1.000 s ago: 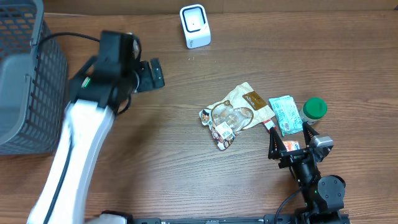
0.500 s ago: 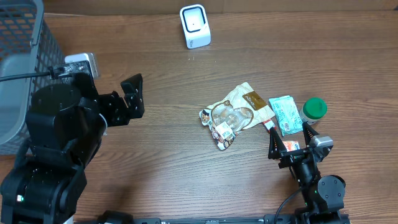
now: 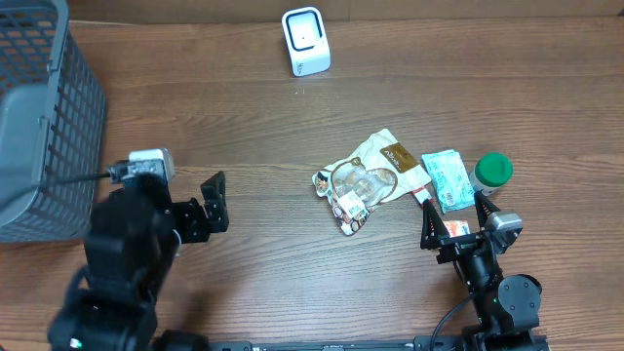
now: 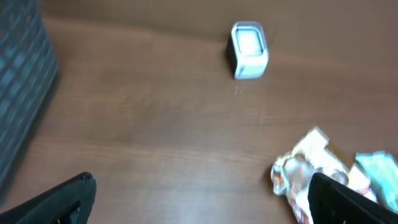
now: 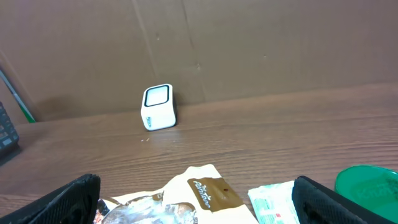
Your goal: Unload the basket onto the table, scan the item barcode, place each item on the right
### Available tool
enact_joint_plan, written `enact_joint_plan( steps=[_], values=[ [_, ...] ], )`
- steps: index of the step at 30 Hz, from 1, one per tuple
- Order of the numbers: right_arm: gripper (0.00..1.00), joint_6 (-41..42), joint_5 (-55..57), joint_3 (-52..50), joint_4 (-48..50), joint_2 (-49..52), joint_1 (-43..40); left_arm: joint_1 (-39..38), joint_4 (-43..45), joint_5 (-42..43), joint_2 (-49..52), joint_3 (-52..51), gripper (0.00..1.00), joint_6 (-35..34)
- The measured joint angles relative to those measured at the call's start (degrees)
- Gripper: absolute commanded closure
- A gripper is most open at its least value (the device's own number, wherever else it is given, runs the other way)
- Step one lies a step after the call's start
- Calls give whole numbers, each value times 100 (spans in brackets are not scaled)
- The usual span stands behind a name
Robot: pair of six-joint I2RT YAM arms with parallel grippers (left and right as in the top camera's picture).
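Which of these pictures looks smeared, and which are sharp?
Left wrist view: everything is soft, even the white scanner and snack bag. Right wrist view: crisp. Overhead: sharp, except the blurred left arm.

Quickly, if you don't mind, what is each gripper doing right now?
Left gripper: open, holding nothing.
Right gripper: open, holding nothing.

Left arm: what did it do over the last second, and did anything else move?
The left arm pulled back from beside the basket toward its own base, its end effector open and empty throughout. The right arm, scanner and packets stayed put.
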Motion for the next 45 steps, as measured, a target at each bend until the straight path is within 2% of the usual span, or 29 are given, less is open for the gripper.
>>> enact_joint_plan(
  steps=[11, 18, 21, 30, 39, 45],
  values=[
    [0, 0, -2, 0, 4, 0, 0, 0, 4363, 544, -2310, -2417, 0, 26],
    [0, 0, -2, 0, 2, 0, 0, 13, 6424, 929, -3132, -3654, 0, 46],
    [0, 0, -2, 0, 4, 0, 2, 13, 7027, 1003, -3403, -4026, 0, 46],
    [0, 0, 0, 0, 4, 0, 0, 164, 7622, 1049, -3947, -4774, 0, 101],
    [0, 2, -2, 0, 4, 0, 2, 417, 7617, 1047, -3952, -5486, 0, 155],
    [0, 2, -2, 0, 2, 0, 0, 417, 6653, 1038, -3958, -5692, 0, 201]
  ],
)
